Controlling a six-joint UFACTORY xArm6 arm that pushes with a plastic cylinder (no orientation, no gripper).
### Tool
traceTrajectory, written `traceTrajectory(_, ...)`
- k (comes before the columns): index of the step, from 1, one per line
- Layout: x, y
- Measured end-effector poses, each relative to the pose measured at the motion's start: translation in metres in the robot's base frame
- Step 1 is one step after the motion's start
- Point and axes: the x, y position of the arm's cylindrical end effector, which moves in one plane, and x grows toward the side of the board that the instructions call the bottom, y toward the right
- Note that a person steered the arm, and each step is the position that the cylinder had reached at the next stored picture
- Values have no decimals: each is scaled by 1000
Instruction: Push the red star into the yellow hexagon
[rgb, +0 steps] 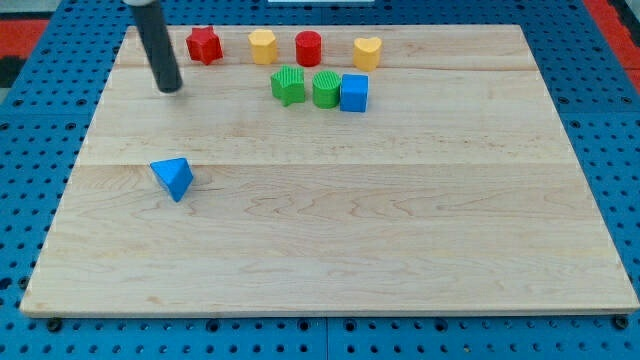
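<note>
Tip (171, 88) of my rod sits on board (330, 250), bare, touching no block, just left of and slightly below red star (204, 45). Star at view's top, near yellow hexagon (262, 46) on its right but w/ gap between. Task status: push not yet made; contact outstanding. No brands, labels or writing legible.
</note>
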Motion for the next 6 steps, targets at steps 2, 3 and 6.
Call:
traceTrajectory(2,-58,40)
traceTrajectory(3,-58,75)
traceTrajectory(6,-62,169)
